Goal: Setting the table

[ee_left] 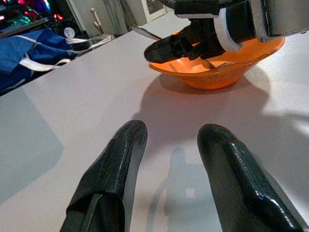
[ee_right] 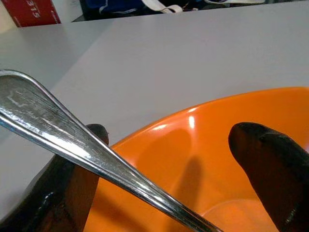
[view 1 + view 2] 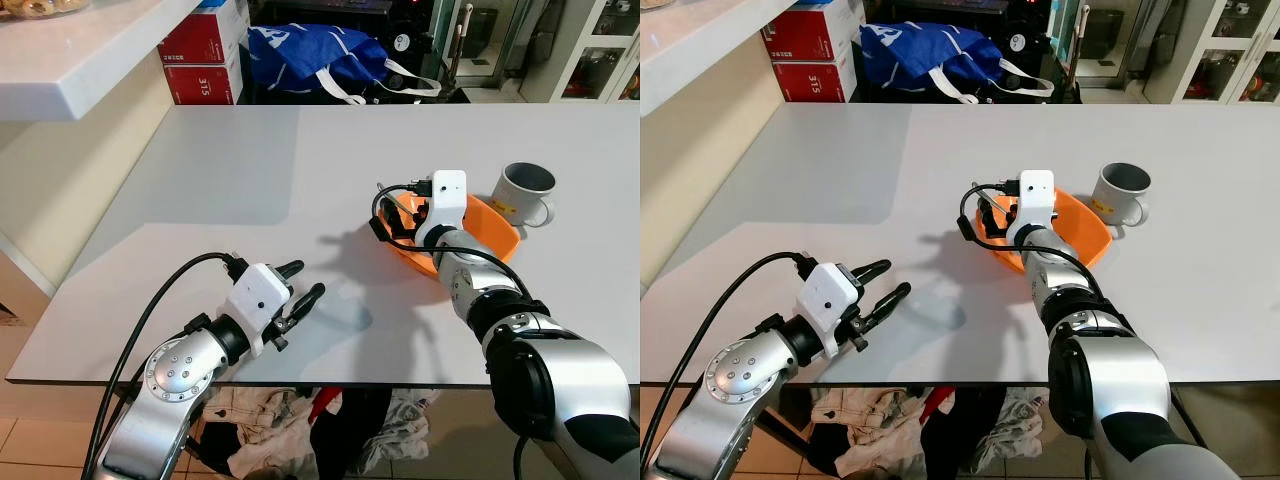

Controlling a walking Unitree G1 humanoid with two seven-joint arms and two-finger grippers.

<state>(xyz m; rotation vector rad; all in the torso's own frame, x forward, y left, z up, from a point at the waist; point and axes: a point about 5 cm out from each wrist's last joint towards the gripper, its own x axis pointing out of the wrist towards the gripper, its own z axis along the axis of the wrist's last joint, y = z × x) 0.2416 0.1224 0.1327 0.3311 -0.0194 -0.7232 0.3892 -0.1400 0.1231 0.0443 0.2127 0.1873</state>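
Left eye view | mug (image 3: pixel 524 193) beside orange bowl (image 3: pixel 492 228) | blue bag (image 3: pixel 310 55) behind table (image 3: pixel 200 160)

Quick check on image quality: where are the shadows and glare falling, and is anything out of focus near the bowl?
Left eye view: sharp, soft arm shadows on the table left of the orange bowl. Left wrist view: left gripper fingers close and soft, bowl's shadow before them. Right wrist view: utensil handle sharp with bright glare, a highlight on the bowl's inner wall, right gripper fingers dark.

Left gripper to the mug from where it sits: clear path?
Probably not directly. The right gripper and orange bowl sit between the open left gripper and the mug at the far right.
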